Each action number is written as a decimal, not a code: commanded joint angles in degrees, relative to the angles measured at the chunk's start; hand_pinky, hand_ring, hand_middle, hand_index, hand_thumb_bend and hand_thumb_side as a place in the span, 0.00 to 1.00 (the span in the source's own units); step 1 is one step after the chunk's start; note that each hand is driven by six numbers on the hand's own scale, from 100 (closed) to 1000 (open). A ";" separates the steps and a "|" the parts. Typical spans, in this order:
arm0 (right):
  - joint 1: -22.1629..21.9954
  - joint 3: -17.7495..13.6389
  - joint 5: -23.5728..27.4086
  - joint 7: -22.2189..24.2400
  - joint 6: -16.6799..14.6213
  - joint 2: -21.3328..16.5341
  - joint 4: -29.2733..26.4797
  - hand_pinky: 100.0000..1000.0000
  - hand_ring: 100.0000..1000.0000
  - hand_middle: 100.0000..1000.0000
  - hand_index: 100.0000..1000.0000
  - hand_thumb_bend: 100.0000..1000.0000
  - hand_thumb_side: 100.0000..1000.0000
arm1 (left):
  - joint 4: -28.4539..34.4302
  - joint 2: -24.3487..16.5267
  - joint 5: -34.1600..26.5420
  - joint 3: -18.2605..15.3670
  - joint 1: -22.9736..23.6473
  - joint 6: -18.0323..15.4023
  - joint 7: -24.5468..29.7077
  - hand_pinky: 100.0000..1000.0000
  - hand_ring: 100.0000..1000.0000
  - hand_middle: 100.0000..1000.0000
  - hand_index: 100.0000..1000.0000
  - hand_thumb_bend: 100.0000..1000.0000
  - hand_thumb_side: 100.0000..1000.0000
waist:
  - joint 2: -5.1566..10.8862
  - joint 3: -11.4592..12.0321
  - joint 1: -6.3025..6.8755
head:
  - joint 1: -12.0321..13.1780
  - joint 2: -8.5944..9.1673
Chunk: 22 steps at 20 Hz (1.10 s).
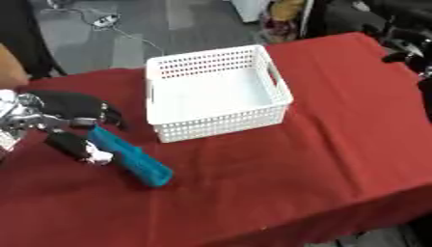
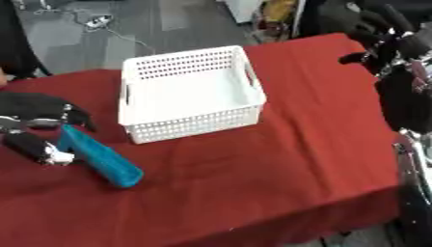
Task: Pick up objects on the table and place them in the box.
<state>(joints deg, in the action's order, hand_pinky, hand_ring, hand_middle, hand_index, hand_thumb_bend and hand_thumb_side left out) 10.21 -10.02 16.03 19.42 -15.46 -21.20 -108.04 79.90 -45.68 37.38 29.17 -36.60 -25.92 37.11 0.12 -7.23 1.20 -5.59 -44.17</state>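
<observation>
Left hand (image 1: 72,113) at the left edge of the tabletop, clasped on the near end of a blue cylinder (image 1: 131,157): fingers curl over the top of it, thumb (image 1: 80,147) under on the near side. The cylinder lies on the red tablecloth (image 1: 278,183), slanting from the hand toward the front edge, its free end pointing down and right. It sits just left of the box's near-left corner, not touching it. No label or writing readable on the cylinder.

Box is a white perforated plastic basket (image 1: 215,94) with cut-out handles, standing upright mid-table toward the far edge. Its inside shows only white floor. No brand or markings readable on it.

Right hand (image 2: 392,43) is raised off the table at the far right corner, fingers spread and fairly straight, holding nothing. It is well apart from the basket and the cylinder.

Beyond the far edge: grey floor with a white power strip (image 1: 105,20) and its cable.
</observation>
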 commanded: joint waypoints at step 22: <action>2.44 -0.17 0.83 -0.15 0.42 -1.03 -0.72 0.64 0.85 0.90 1.00 0.00 1.00 | -0.92 0.19 7.58 -0.53 1.22 -9.51 2.00 0.90 0.82 0.74 0.89 0.62 0.91 | 0.01 -0.72 0.20 | -1.03 0.06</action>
<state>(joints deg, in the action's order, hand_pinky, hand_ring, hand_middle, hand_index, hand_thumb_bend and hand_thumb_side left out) 11.57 -10.02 16.53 19.24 -15.10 -21.18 -108.03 78.31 -43.75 45.36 29.27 -34.80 -29.62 33.40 -0.36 -7.94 1.39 -5.66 -44.18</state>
